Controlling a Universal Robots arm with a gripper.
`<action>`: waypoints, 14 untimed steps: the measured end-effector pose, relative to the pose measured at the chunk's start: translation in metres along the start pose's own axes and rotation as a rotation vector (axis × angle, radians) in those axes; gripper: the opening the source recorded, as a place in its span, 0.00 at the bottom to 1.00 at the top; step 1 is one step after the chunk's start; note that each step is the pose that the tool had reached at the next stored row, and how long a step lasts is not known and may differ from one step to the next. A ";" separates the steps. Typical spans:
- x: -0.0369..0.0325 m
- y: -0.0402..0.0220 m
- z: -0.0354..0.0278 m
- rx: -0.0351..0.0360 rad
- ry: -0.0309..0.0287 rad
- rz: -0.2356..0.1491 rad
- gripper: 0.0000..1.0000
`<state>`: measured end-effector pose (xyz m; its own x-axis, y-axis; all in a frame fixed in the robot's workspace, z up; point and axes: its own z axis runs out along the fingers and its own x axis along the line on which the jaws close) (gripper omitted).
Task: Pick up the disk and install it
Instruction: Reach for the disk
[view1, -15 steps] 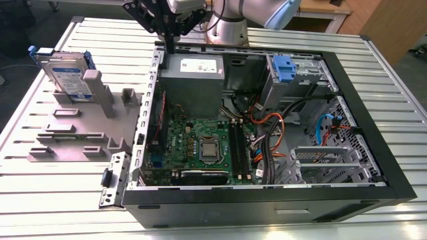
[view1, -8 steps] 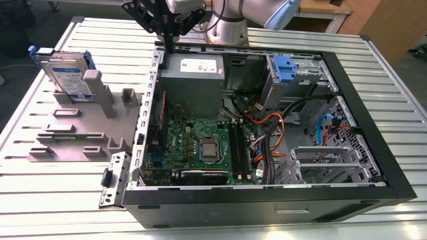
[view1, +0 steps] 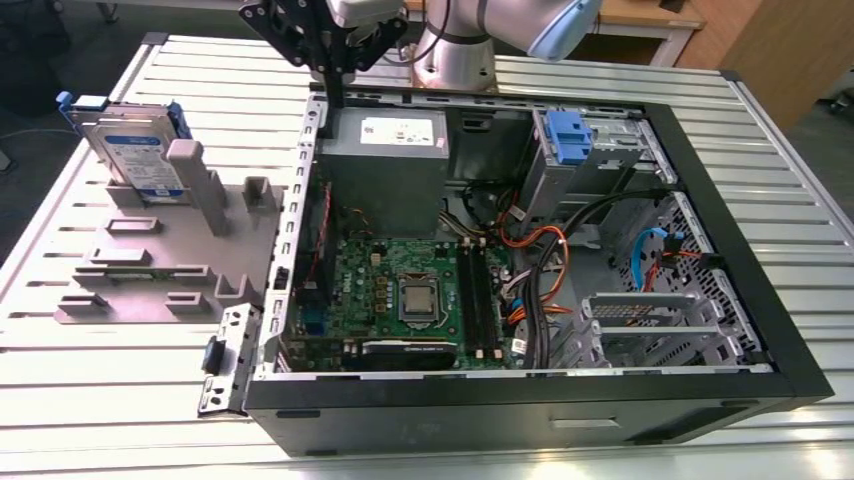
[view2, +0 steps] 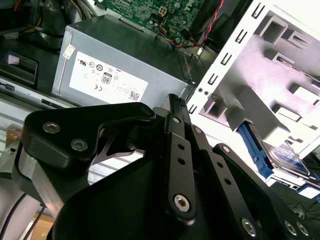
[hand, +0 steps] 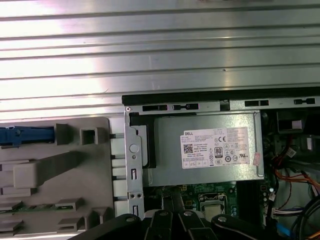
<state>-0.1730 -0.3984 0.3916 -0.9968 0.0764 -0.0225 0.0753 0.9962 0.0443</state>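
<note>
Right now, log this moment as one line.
gripper: shut, empty, above power supply | disk: upright in grey holder, apart from gripper | pick: not yet done

computer case (view1: 534, 405) open | power supply (view1: 387, 170) inside | grey rack (view1: 200, 250) beside, perhaps holding memory stick (hand: 30, 206)

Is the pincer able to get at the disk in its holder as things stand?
Likely yes. The disk stands upright in the grey holder with its top edge exposed and nothing over it; the pincer hangs above the computer case rim.
</note>
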 end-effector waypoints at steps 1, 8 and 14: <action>0.0004 0.0000 0.0000 0.0000 0.0000 0.000 0.11; 0.0041 -0.0003 -0.0001 0.0001 0.0001 0.000 0.11; 0.0056 -0.0004 -0.0001 0.0000 0.0000 0.000 0.11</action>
<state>-0.1786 -0.3984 0.3916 -0.9968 0.0763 -0.0225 0.0752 0.9962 0.0442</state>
